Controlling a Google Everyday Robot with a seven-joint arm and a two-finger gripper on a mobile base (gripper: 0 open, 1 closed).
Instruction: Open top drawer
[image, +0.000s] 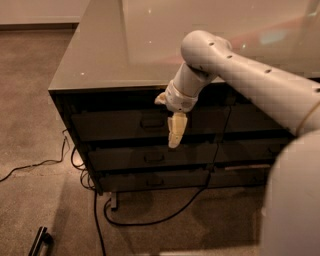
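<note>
1. Nearest the camera, the robot's pale grey, smooth-shelled arm (250, 75) reaches in from the right of the view and bends down at the wrist to carry the tool.
2. Below the tool and nearer than the cabinet, black rubber cables (165, 217) loop over the brown concrete floor (30, 125).
3. The cream-coloured plastic tool (176, 131) hangs in front of the cabinet face with its long axis upright and its tip pointing at the floor. It is open, and it is not around anything.
4. Directly behind the tool is the wide, dark grey, flat-fronted top drawer (110, 125). Its panel runs away from the tool toward the left of the view. It looks shut, in line with the fronts beneath it.
5. The small, dark, rectangular loop handle (151, 122) sits just beside the tool, to the left in the view and slightly higher than the tip, not touching it. Its long axis runs level across the drawer front, at right angles to the hanging tool. Judging from this, the tool needs a short sideways move onto the handle before it can pull outward.
6. Under the tool's tip lie the slimmer matching lower drawers (125, 159). Above and beyond the tool stretches the glossy grey cabinet surface (150, 45).
</note>
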